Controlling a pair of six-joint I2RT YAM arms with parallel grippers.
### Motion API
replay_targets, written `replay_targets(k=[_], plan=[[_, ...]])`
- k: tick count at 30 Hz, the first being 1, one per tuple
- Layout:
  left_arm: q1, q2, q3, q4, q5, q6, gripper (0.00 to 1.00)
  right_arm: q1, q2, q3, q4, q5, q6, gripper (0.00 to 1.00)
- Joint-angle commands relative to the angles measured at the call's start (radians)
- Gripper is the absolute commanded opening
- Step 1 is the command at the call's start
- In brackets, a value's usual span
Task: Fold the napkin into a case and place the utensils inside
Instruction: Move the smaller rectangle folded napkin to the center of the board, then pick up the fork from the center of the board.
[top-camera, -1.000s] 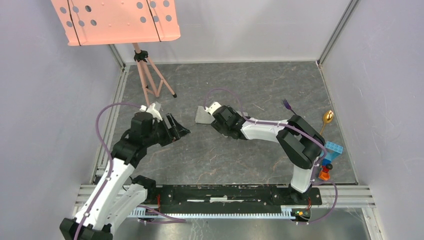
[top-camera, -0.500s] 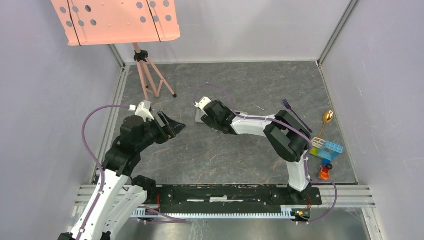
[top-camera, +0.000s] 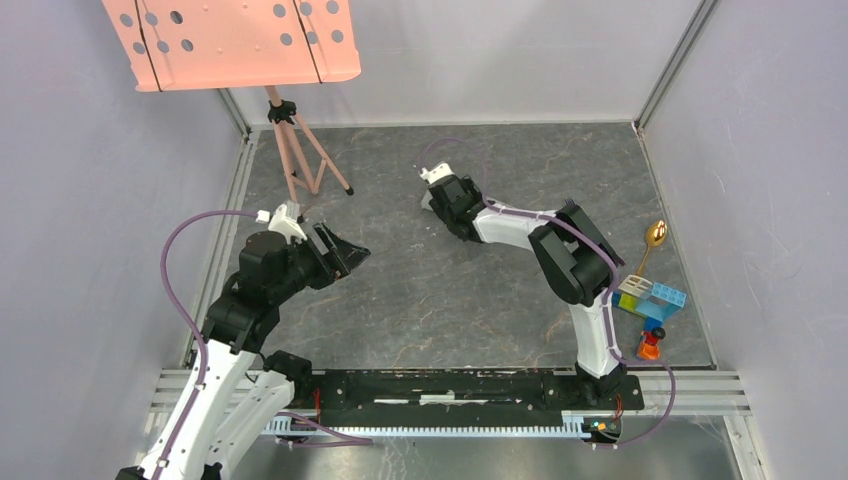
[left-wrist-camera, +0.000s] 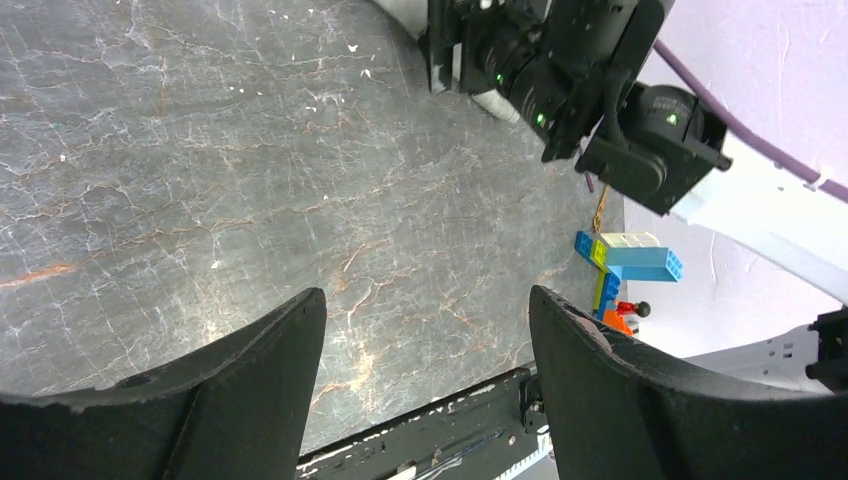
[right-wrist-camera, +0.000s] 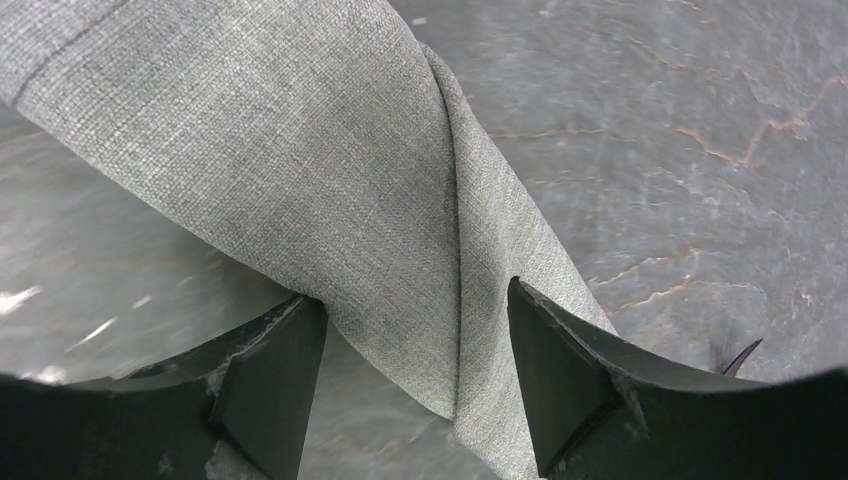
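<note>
The grey napkin (right-wrist-camera: 300, 130) lies twisted into a fold that runs down between the fingers of my right gripper (right-wrist-camera: 415, 300), whose jaws stand wide apart around it. From above, that right gripper (top-camera: 437, 186) covers nearly all of the napkin (top-camera: 427, 203) at the table's back middle. My left gripper (top-camera: 345, 250) hovers open and empty at the left, well apart from the cloth; in its own view the left gripper (left-wrist-camera: 425, 300) frames bare table. The gold-bowled spoon (top-camera: 655, 235) lies at the right. The fork is hidden under the right arm from above.
A salmon-pink perforated panel (top-camera: 230, 40) on a tripod (top-camera: 300, 160) stands at the back left. Colourful toy blocks (top-camera: 652, 298) sit at the right edge, also seen from the left wrist as toy blocks (left-wrist-camera: 628, 262). Walls close in three sides; a black rail (top-camera: 470, 385) runs along the near edge.
My right gripper has swung from the table's middle toward the back and right, and the napkin went with it. The right arm now covers the fork. The left gripper shifted slightly left.
</note>
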Motion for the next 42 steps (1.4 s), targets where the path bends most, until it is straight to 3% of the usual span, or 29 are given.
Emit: replay_targets(k=[1, 12, 21, 25, 32, 36, 42], plan=[[0.001, 0.009, 0.043, 0.007, 0.000, -0.001, 0.80, -0.081, 0.038, 0.055, -0.010, 0.015, -0.001, 0.72], [0.001, 0.028, 0.048, 0.021, 0.015, 0.014, 0.80, -0.250, 0.061, 0.076, 0.025, -0.058, -0.128, 0.72], [0.001, 0.043, 0.059, 0.027, 0.034, 0.029, 0.80, -0.287, -0.022, 0.003, 0.096, -0.168, -0.310, 0.74], [0.003, 0.044, 0.063, 0.040, 0.073, 0.035, 0.83, -0.256, -0.172, -0.019, 0.086, -0.268, -0.290, 0.79], [0.001, 0.092, 0.143, 0.100, 0.271, 0.141, 0.91, -0.234, -0.474, -0.074, -0.140, -0.328, -0.314, 0.85], [0.002, 0.174, 0.226, 0.088, 0.365, 0.209, 0.92, -0.310, -0.578, -0.209, -0.174, -0.337, -0.522, 0.85], [0.002, 0.250, 0.310, 0.022, 0.402, 0.352, 0.92, -0.570, -0.519, -0.126, -0.343, -0.509, -0.472, 0.76]])
